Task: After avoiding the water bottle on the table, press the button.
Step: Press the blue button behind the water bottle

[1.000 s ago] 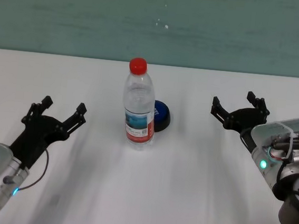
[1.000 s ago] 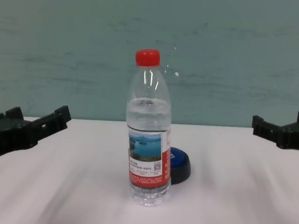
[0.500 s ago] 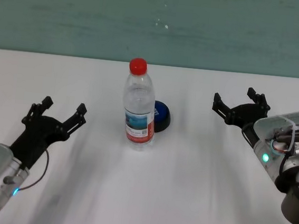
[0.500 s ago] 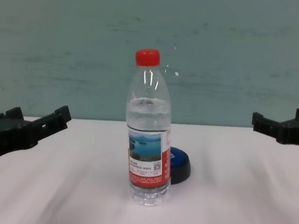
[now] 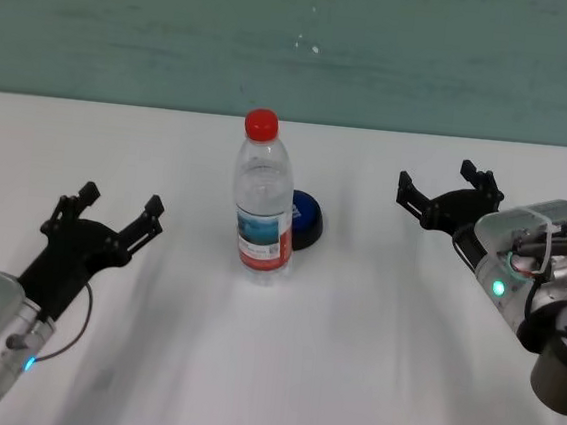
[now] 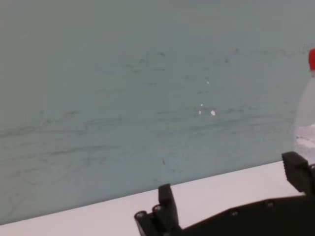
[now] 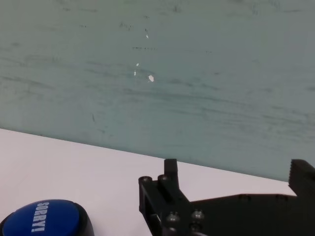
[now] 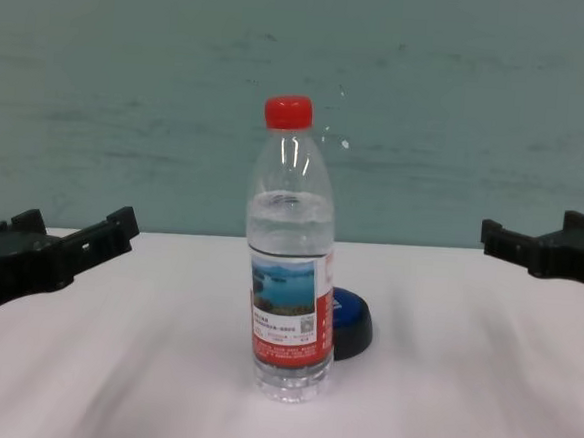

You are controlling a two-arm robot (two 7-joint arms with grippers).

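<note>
**Bottle upright before the button**

On the white surface (image 5: 350, 360), the water bottle (image 5: 264, 199) stood upright, the button (image 5: 306, 221) just behind it. The right pincer (image 5: 444, 192) hovered wide apart, well right of both; the left pincer (image 5: 105, 209) sat wide, far left.

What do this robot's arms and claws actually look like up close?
Each arm ends in a silvery metal wrist with a small glowing green-blue light. The left gripper and right gripper are matte black, two-pronged forks with blocky notched tips and visible screws. A thin black cable loops beside the left wrist; pale wiring wraps the right one.
</note>
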